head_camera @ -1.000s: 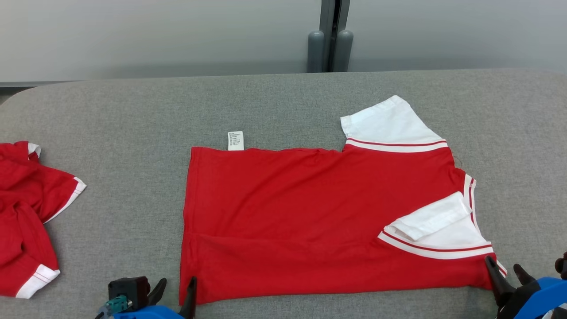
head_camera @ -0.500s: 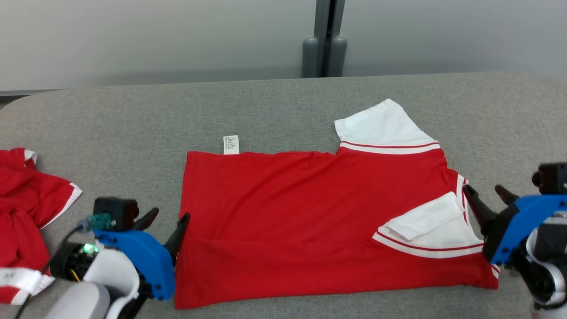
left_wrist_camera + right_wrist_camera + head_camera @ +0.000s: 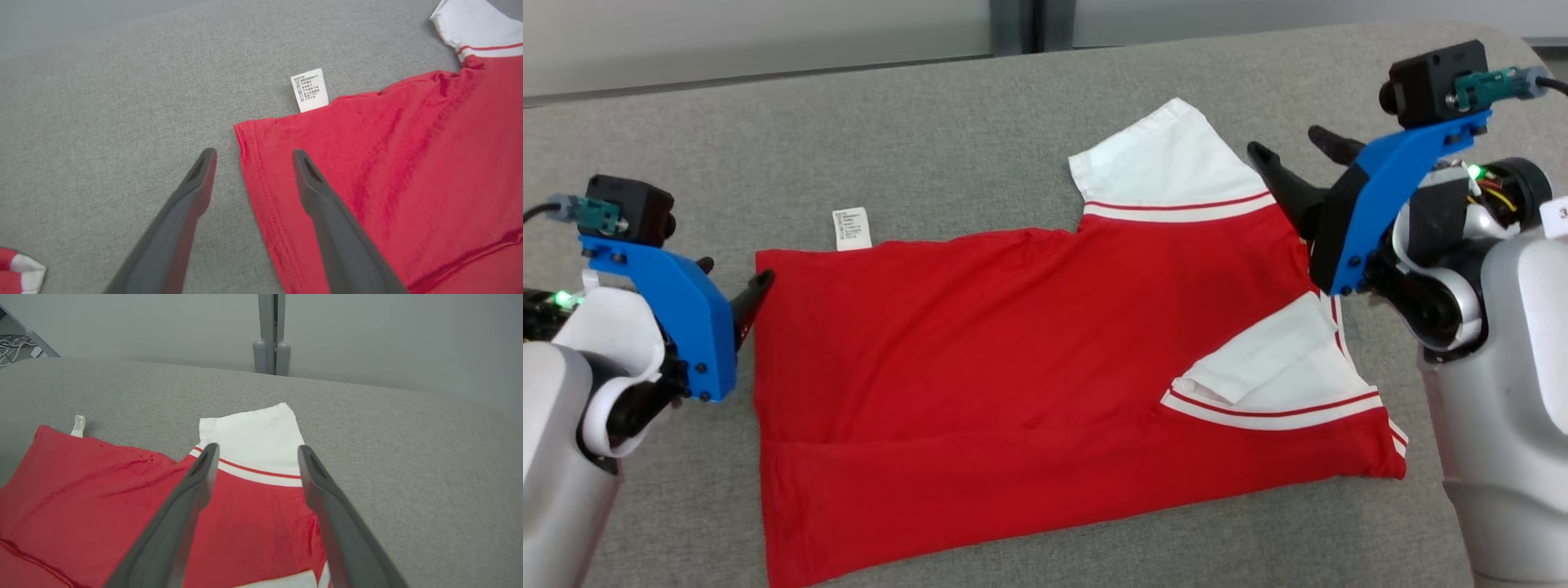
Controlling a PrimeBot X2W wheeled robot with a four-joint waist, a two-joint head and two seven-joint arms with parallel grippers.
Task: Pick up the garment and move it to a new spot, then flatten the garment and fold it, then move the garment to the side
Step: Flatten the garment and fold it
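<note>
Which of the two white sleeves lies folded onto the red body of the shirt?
The near sleeve, lying on the red body. The far sleeve sticks out flat onto the grey surface.

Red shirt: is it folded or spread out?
Partly folded: the red shirt has its near edge and one white sleeve doubled over.

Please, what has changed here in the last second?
Both arms went forward along the sides of the red garment: the left pincer is now at its far left corner, the right pincer by the far white sleeve. Both stayed open and empty. The garment lies as before; the head camera has shifted.
</note>
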